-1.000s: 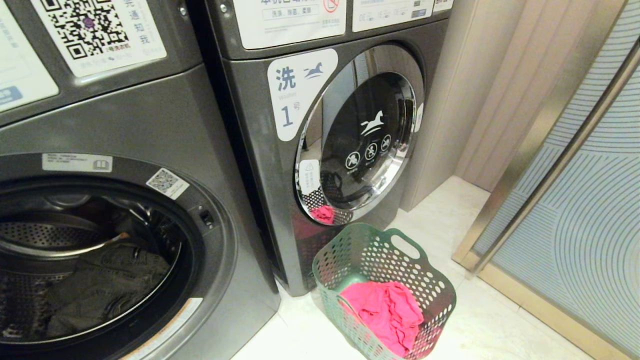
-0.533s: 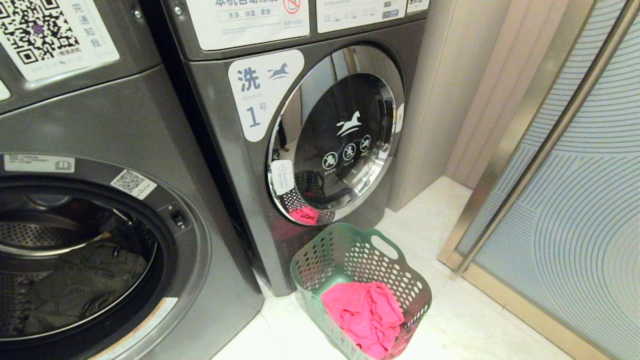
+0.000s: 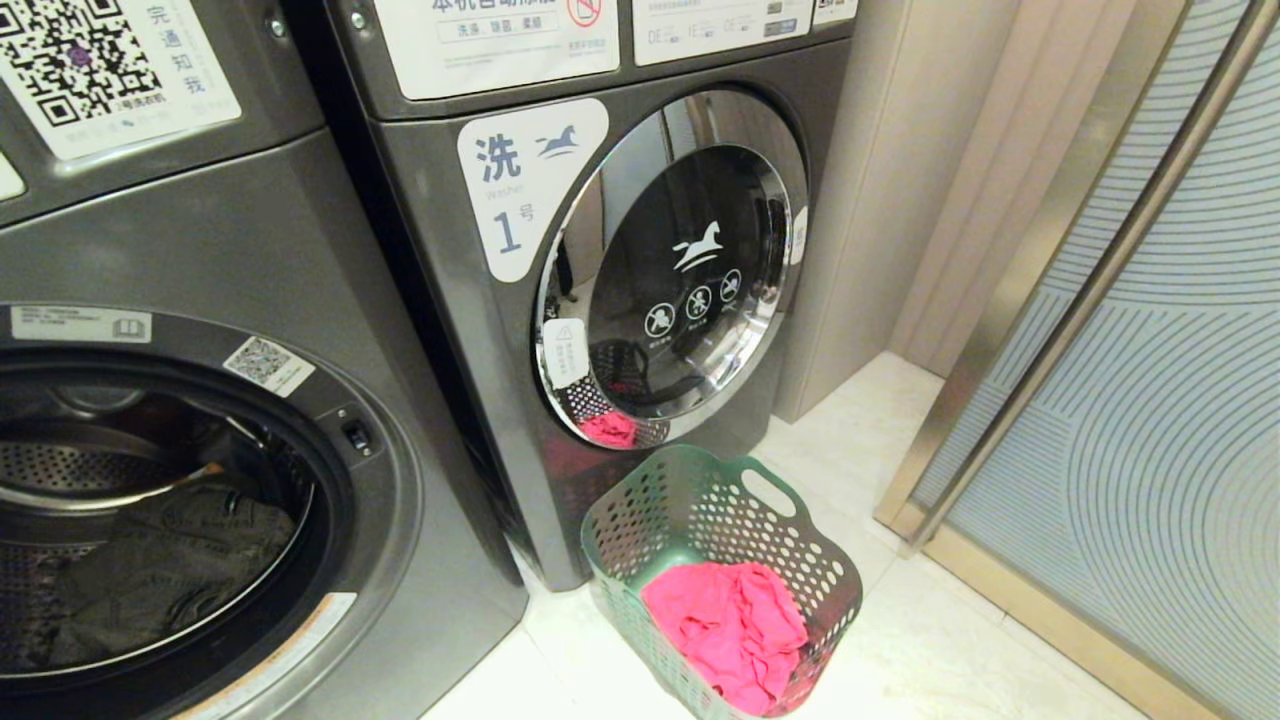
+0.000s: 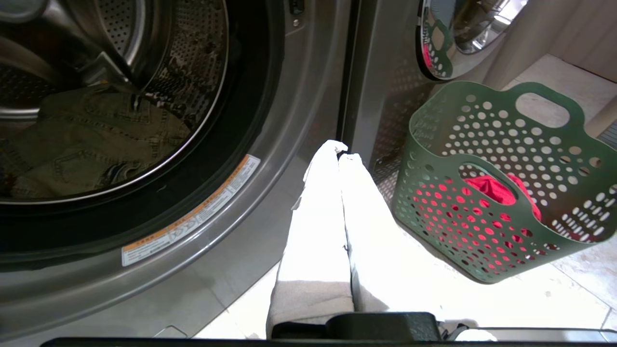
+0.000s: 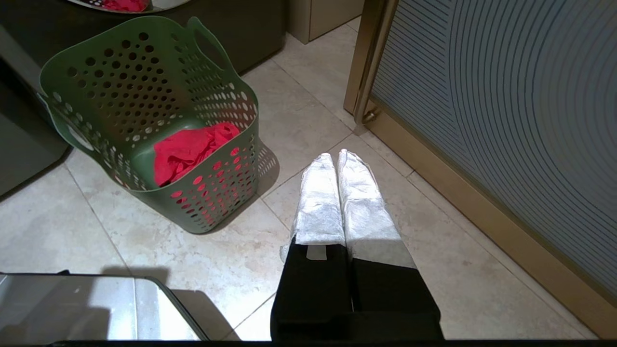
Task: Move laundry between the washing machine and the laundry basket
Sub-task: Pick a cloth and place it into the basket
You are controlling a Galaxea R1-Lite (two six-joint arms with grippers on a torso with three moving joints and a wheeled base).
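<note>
Green basket (image 3: 722, 580) with red cloth (image 3: 728, 628) stands lower centre, before washer 1 (image 3: 600, 250). Open washer (image 3: 200, 480) at left is cut off. Left gripper (image 4: 341, 153) and right gripper (image 5: 335, 158) are pressed closed, empty.

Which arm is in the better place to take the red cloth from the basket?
Probably right. The right gripper, shut and empty, hangs over the floor just beside the green basket holding the red cloth. The left gripper, also shut, points at the washers.

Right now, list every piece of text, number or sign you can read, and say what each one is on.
"洗" and "1号": white label on the closed washer.
Horse logo, three round icons: its door glass.
QR codes: sticker above the open washer, small sticker on its rim.
"完通知我": beside the upper QR code.
Top panel labels, orange warning strip: too small to read.
</note>
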